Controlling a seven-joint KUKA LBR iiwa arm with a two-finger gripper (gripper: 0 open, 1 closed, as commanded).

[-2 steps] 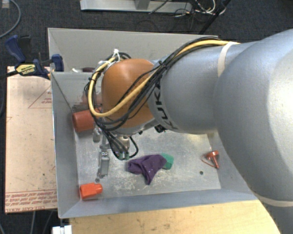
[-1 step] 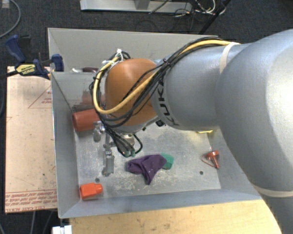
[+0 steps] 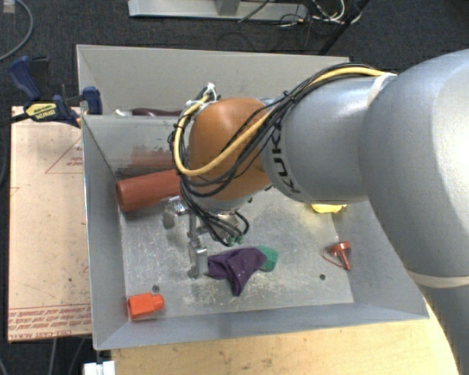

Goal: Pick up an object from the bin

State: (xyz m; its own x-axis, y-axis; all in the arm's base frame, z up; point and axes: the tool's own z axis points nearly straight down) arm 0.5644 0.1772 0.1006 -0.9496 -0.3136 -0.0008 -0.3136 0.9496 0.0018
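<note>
My gripper (image 3: 183, 239) hangs below the orange wrist cover in the left middle of the bin. It is open, and nothing shows between its fingers. One fingertip (image 3: 195, 266) stands low over the bin floor, right beside the left edge of a crumpled purple thing (image 3: 234, 266). A small green thing (image 3: 268, 258) lies against the purple thing's right side. A reddish-brown cylinder (image 3: 147, 190) lies on its side just left of and behind the gripper, with its right end hidden by the wrist cover.
An orange block (image 3: 144, 305) sits in the front left corner. A small red cone-shaped thing (image 3: 340, 254) lies at the right. A yellow thing (image 3: 328, 207) peeks out from under the arm, which covers the bin's back right.
</note>
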